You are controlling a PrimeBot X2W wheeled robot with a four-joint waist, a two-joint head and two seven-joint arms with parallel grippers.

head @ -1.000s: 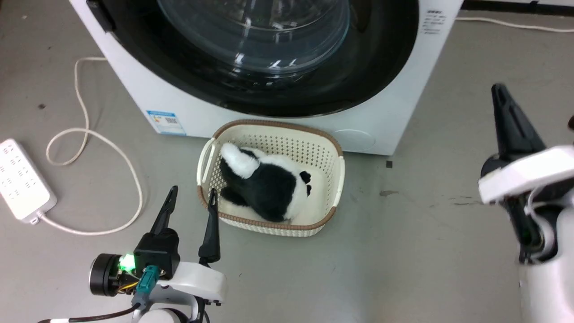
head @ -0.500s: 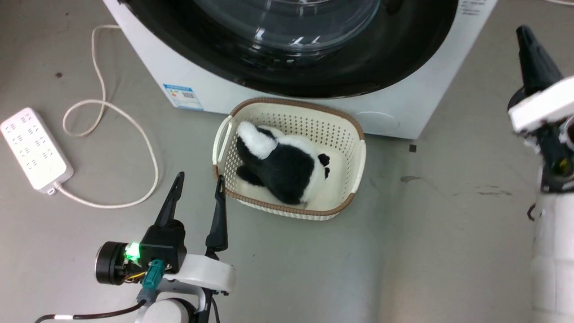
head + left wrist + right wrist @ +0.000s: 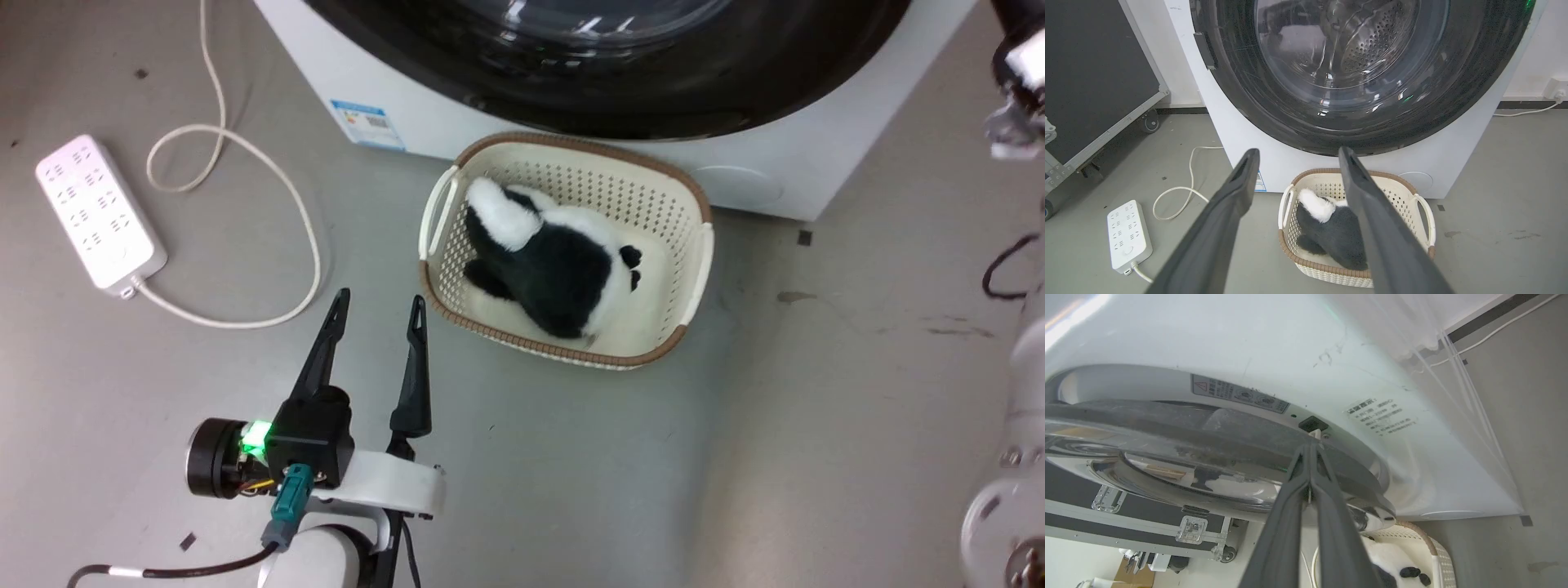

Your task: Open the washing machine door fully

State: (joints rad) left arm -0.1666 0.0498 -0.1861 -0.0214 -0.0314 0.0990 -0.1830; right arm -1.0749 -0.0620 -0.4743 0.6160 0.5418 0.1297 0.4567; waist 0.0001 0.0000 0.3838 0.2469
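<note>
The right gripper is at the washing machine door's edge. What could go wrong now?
1. The right gripper is shut, with only its tips at the edge of the door; they may slip out when it pulls.
2. The door hinges on the robot's left, where the open left gripper hangs by the basket; the swinging door might hit it.

Even bright light, glare on door glass [image 3: 1339,53]

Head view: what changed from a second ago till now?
The camera shifted, so everything slid up and right. The right end effector truly moved, forward and slightly down to the edge of the washing machine door, fingers shut. The left end effector stayed open beside the basket, which kept still with its plush toy.
</note>
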